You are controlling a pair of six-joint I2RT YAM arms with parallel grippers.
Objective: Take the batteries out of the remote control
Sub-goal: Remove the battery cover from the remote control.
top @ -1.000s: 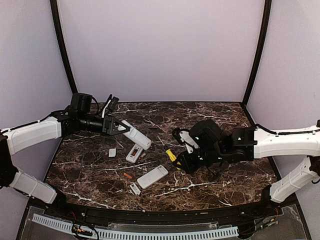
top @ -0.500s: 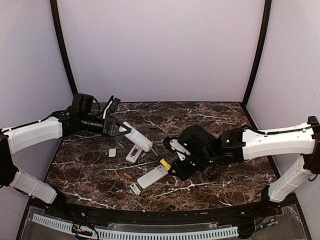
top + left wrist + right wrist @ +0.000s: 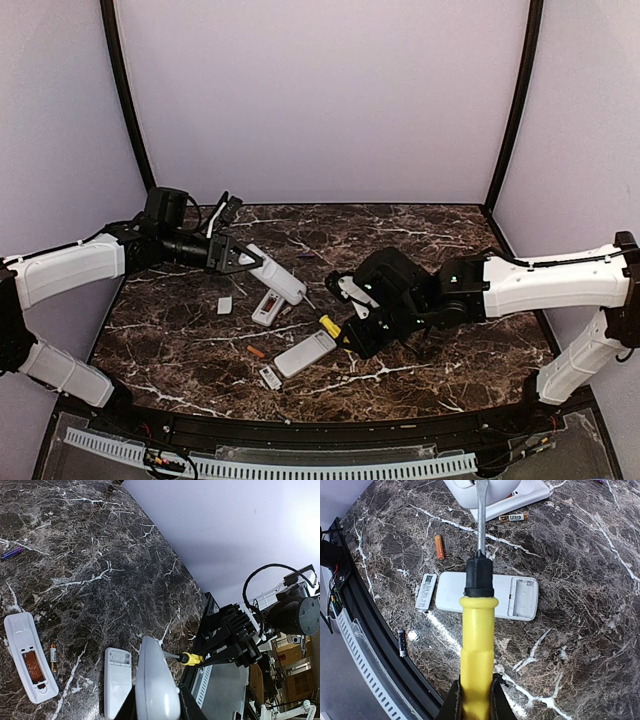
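The right claw (image 3: 474, 700), clenched on the screwdriver (image 3: 479, 630), has swung left toward the open remote (image 3: 268, 306) with a battery (image 3: 32, 664) inside; the left claw (image 3: 157, 707) grips another remote (image 3: 156, 677).

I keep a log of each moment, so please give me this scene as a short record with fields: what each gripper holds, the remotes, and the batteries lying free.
left gripper: shut on held remote
right gripper: shut on screwdriver, by its yellow handle
open remote: on the table, fitted battery in its bay
empty remote: on the table, bay uncovered, no battery
loose batteries: plain orange battery and labelled battery, both on the table
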